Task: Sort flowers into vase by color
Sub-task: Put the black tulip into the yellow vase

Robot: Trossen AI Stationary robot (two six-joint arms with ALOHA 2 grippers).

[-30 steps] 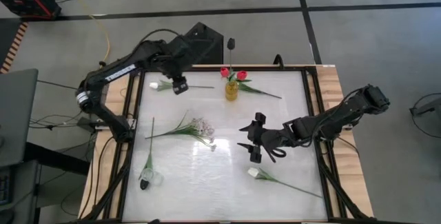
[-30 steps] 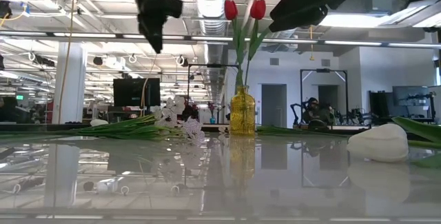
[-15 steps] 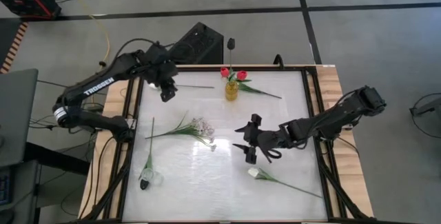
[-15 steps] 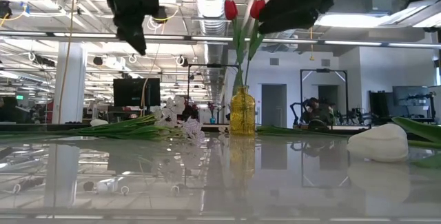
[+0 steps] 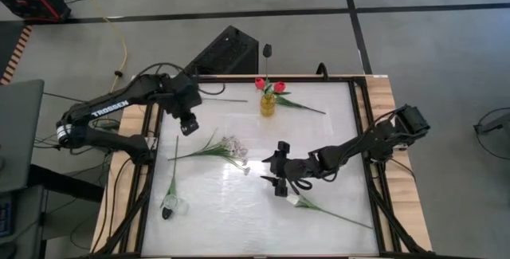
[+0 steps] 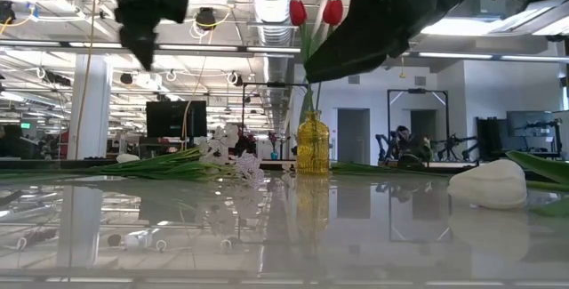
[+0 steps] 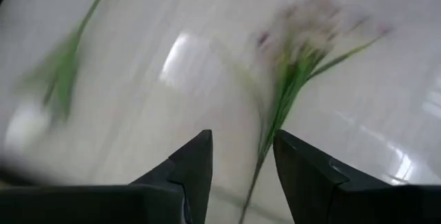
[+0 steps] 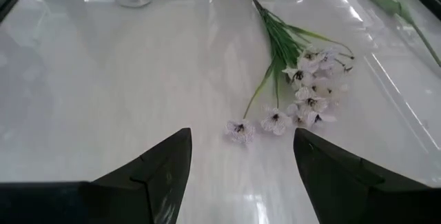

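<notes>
The amber vase [image 5: 268, 104] stands near the table's far edge and holds two red tulips [image 5: 260, 84], which rise above it in the low view [image 6: 312, 142]. The spray of tiny white blossoms [image 5: 229, 147] lies flat left of centre. A white tulip [image 5: 296, 200] lies on the near right part of the table. My left gripper [image 5: 189, 123] hovers open above the table between the far-left corner and the spray; its wrist view shows the spray's stem [image 7: 275, 114] ahead of the open fingers [image 7: 241, 141]. My right gripper [image 5: 275, 176] is open, right of the spray [image 8: 303, 93], touching nothing.
A dark-budded flower [image 5: 170, 195] lies along the table's left side beside a small clear thing [image 5: 180, 206]. Another green stem [image 5: 303, 106] lies right of the vase, and a thin stem [image 5: 227, 100] lies left of it. The table's raised black frame [image 5: 362, 131] bounds the white surface.
My left gripper has swung away from the far-left white tulip, toward the table's near and left, closer to the spray. My right gripper has travelled toward the table's left and a little nearer, toward the spray's blossoms. No flower has moved.
</notes>
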